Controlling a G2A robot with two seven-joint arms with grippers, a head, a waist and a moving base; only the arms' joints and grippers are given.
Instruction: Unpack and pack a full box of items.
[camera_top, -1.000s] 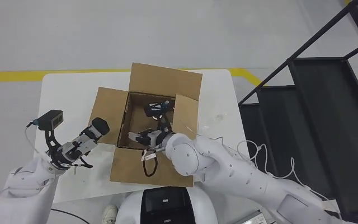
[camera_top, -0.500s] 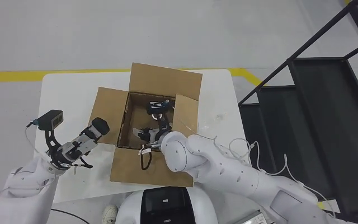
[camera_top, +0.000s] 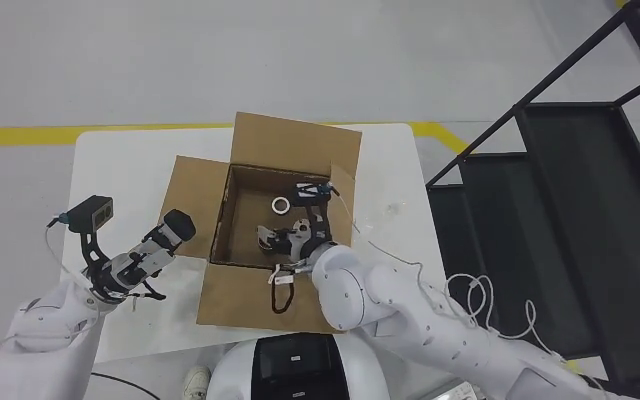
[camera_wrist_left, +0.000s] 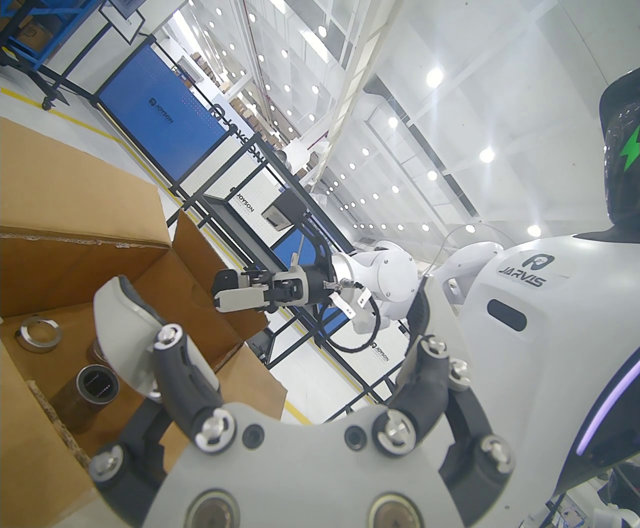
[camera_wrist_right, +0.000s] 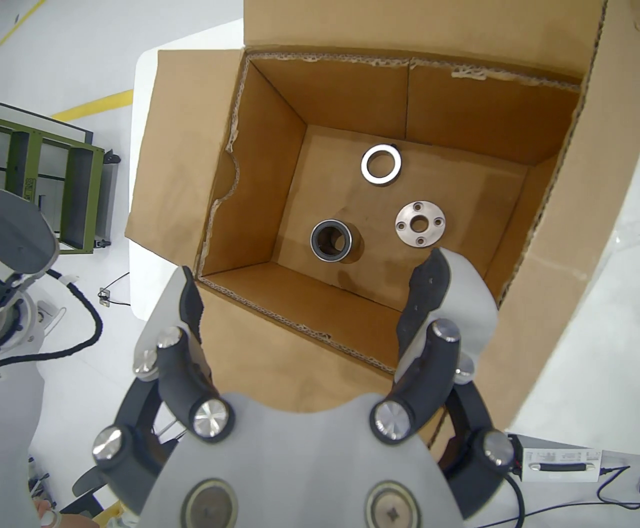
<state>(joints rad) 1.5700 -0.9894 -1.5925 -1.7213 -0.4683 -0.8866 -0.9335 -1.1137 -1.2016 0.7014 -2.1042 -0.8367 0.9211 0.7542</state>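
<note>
The right end effector (camera_wrist_right: 310, 270) is released, fingers spread with nothing between them, hanging above the near side of the open cardboard box (camera_top: 296, 140) at the centre of the top view. On the box floor lie a metal ring (camera_wrist_right: 381, 165), a round flange with holes (camera_wrist_right: 420, 224) and an upright dark-bored cylinder (camera_wrist_right: 330, 241), each apart from the others. The left end effector (camera_top: 175, 228), also released and empty, sits at the top view's lower left, near the box's flap, over the white worktop (camera_top: 120, 170).
</note>
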